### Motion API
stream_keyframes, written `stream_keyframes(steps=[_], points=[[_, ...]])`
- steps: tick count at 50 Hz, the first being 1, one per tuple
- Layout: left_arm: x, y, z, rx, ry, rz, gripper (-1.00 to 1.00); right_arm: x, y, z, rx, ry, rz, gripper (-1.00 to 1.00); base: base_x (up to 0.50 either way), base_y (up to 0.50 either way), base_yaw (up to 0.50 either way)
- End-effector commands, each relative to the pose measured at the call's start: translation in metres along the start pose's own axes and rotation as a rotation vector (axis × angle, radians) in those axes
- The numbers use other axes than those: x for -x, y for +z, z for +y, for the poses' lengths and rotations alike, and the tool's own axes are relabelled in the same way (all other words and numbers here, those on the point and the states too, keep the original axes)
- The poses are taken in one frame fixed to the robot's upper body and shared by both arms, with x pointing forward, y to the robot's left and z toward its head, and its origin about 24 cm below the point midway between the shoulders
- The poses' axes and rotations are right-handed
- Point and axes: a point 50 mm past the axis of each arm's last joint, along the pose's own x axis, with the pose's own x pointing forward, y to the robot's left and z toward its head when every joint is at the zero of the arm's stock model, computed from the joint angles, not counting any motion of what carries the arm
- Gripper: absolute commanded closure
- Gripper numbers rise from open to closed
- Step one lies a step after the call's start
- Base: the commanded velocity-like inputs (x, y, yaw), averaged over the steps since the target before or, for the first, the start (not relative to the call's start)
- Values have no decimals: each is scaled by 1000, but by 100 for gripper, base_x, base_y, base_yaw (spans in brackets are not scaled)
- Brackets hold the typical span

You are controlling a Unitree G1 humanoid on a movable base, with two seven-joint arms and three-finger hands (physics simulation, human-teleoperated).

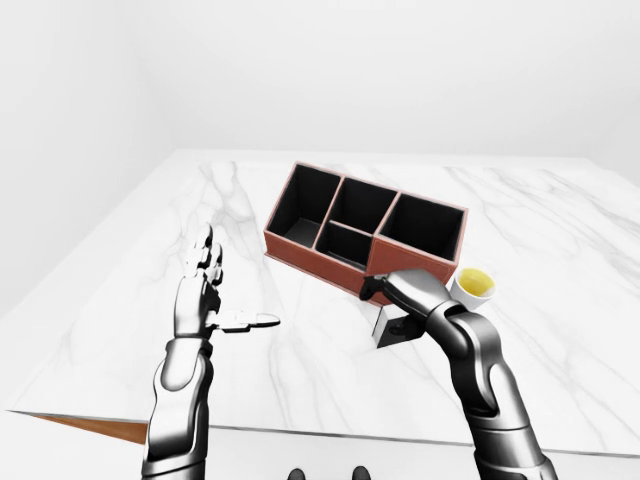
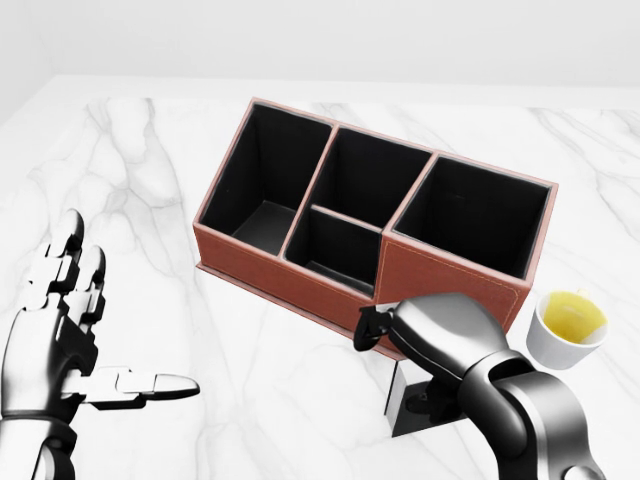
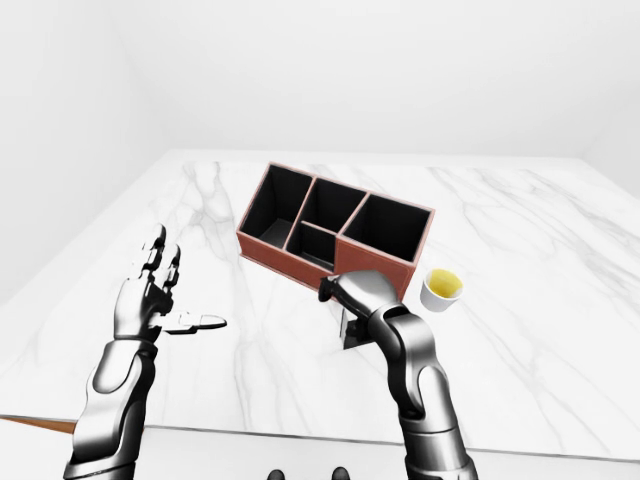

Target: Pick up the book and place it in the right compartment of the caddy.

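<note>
Book mostly hidden under right hand; only white edge & dark bit visible, grip on it can't be judged. Left forearm cut off by head view's bottom-left edge.
</note>
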Motion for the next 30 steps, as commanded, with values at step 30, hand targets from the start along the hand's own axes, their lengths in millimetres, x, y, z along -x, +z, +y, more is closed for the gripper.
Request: stream_keyframes(steps=[30], points=[[3,0,4,8,8,-5,-100,-5,-11,9,28,56,59,-9,0,0,0]])
